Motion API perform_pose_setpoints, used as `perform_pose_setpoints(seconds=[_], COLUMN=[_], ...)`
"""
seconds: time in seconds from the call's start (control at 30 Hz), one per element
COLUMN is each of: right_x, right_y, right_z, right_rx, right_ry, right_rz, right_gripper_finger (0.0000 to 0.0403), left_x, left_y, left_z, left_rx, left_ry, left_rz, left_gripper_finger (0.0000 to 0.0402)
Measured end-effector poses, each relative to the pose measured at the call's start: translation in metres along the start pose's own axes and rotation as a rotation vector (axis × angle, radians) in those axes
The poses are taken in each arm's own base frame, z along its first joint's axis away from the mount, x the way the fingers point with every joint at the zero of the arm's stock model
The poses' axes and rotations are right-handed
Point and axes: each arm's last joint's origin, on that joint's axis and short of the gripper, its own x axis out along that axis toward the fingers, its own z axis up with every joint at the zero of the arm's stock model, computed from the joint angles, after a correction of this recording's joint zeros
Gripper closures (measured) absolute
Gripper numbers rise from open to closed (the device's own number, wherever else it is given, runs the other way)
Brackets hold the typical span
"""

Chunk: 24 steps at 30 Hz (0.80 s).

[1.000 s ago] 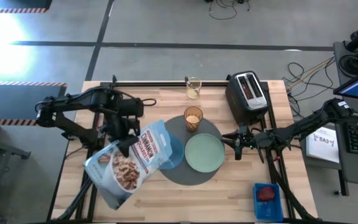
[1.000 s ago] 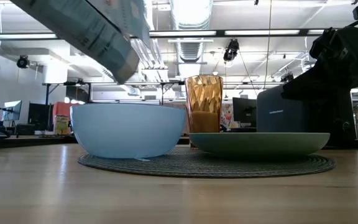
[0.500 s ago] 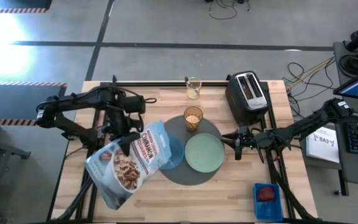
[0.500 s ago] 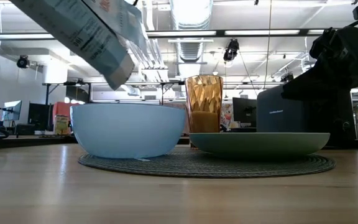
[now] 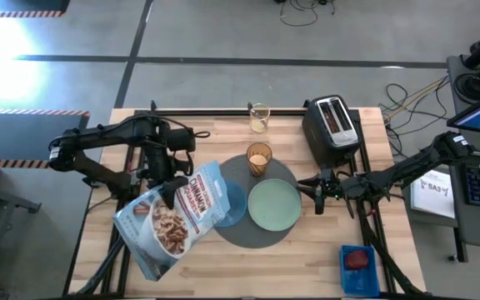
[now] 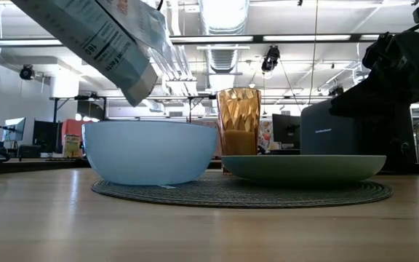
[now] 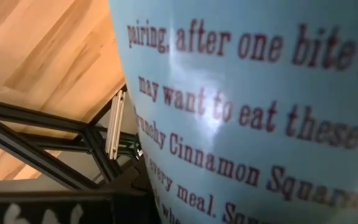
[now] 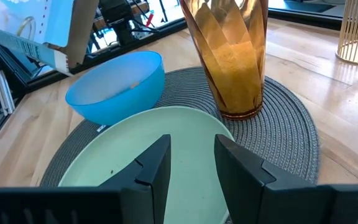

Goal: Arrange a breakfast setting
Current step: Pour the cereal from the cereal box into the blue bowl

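Your left gripper (image 5: 167,188) was clamped on the cereal box (image 5: 172,218), held tilted over the bowl (image 5: 232,202); the box's long axis ran diagonally, open end above the bowl's left side, base toward the table's front-left. Your right gripper (image 5: 317,194) hung just right of the plate (image 5: 274,205), fingers (image 8: 156,165) slightly apart, holding nothing. Bowl, plate and glass (image 5: 259,158) sat on the mat (image 5: 252,236).
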Motion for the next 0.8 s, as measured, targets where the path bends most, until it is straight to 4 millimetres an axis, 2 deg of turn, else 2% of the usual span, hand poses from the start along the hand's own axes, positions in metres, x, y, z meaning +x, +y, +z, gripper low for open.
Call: perform_pose_setpoints(seconds=[0.43,0.8], right_x=[0.0000,0.0000], right_y=[0.0000,0.0000], right_z=[0.0000,0.0000], right_rx=[0.000,0.000], right_ry=[0.000,0.000], right_rz=[0.000,0.000], right_gripper_finger=[0.0289,0.0289], left_x=[0.0039,0.0030], left_y=[0.0053,0.0059], left_z=[0.0043,0.0064], left_rx=[0.015,0.001], left_ry=[0.028,0.021], left_rz=[-0.008,-0.006], left_gripper_finger=[0.0256,0.0267])
